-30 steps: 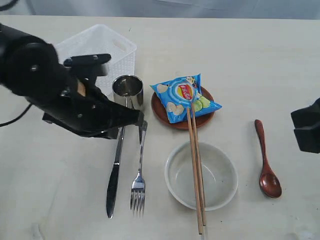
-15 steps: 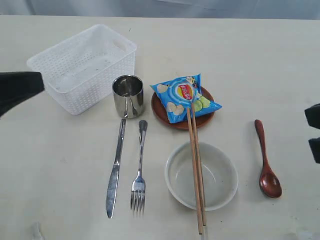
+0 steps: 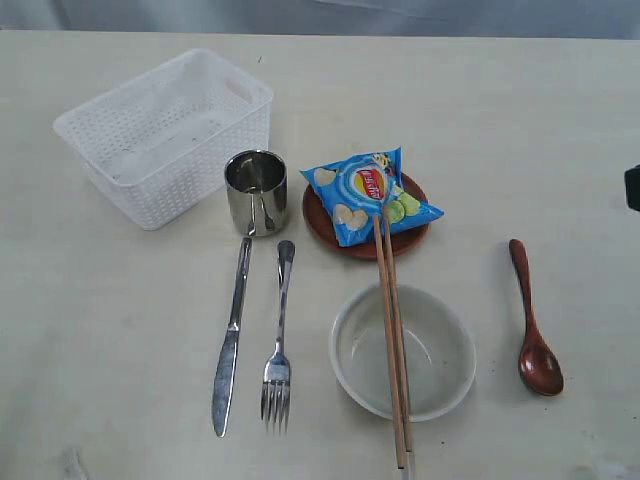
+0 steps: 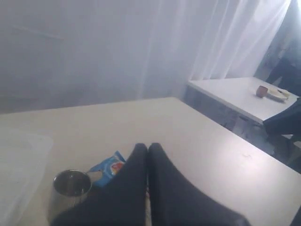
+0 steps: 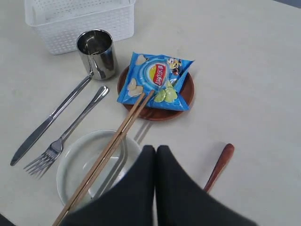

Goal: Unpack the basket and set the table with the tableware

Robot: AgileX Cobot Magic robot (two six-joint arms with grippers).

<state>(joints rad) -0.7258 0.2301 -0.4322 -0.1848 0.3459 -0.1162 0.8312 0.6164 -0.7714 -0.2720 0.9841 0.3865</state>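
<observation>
Both pairs of jaws are shut on nothing while the tableware (image 3: 278, 335) lies on the surface (image 3: 120, 330) beside the basket (image 3: 160, 135); I judge the flat steel knife (image 3: 230, 340) stiff and slick, best pinched across its handle, and the chopsticks (image 3: 392, 340) light and prone to roll.
</observation>
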